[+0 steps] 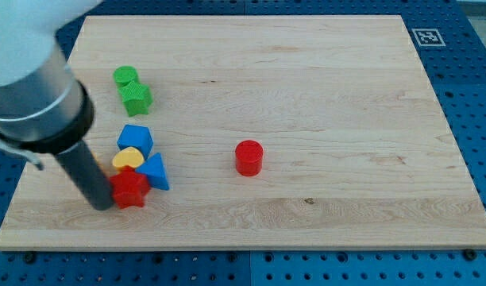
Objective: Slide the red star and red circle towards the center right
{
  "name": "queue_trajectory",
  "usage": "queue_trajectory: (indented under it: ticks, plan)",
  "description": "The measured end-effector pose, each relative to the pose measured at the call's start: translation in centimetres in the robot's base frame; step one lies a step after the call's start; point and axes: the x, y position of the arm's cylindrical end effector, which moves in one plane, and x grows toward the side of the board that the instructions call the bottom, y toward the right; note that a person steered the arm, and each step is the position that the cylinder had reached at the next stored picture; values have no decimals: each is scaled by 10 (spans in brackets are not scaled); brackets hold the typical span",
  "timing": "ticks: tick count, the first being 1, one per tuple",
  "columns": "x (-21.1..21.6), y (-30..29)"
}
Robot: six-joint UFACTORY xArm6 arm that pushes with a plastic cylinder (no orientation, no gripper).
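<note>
Barely begun, by my reading. My tip (102, 203) sits touching the red star (129, 190) on its left side, low at the bench's (322, 71) left end. No end effector fitted, only the rod, so nothing is grasped.

Using the red star as landmark: yellow heart (127, 159) just above it, touching; blue cube (136, 139) higher; blue triangle (156, 172) up-right, pressed against it, likely dragged along on a rightward push. Green cylinder (125, 76) and green star (136, 98) well above.

Red circle (248, 157) far right of the star, near mid-bench; both still left to move.
</note>
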Motion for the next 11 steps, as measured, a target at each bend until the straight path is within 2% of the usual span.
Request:
queue_trajectory:
  ticks: [4, 5, 6, 7, 8, 9, 11]
  plan:
    - [1, 151]
    - [31, 123]
    - [9, 61]
    - [-39, 68]
    - [-42, 74]
    - [-19, 86]
    - [-28, 104]
